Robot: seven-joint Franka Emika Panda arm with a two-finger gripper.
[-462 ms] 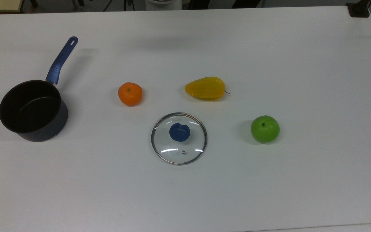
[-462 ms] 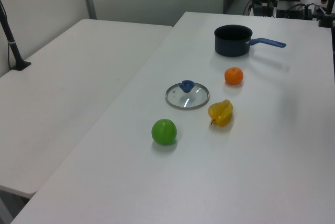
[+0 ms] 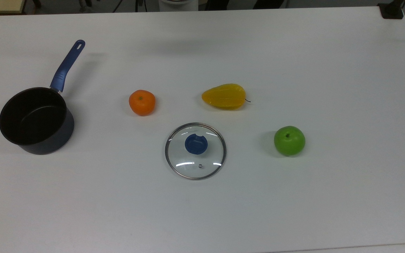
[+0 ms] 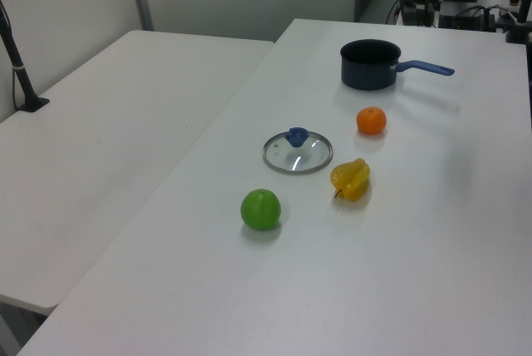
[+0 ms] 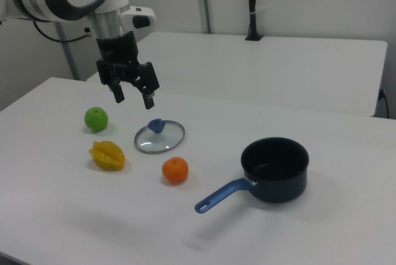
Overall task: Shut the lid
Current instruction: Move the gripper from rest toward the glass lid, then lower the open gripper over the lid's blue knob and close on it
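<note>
Hanging wide open and empty, the gripper is seen above the lid, whose knob lies lower, toward the right view's right.

Top view: pot far left, lid centre, apple right

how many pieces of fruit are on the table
3: an orange toward the pot, a yellow starfruit just past the lid, and a green apple on the top view's right. None looks hidden.
</note>
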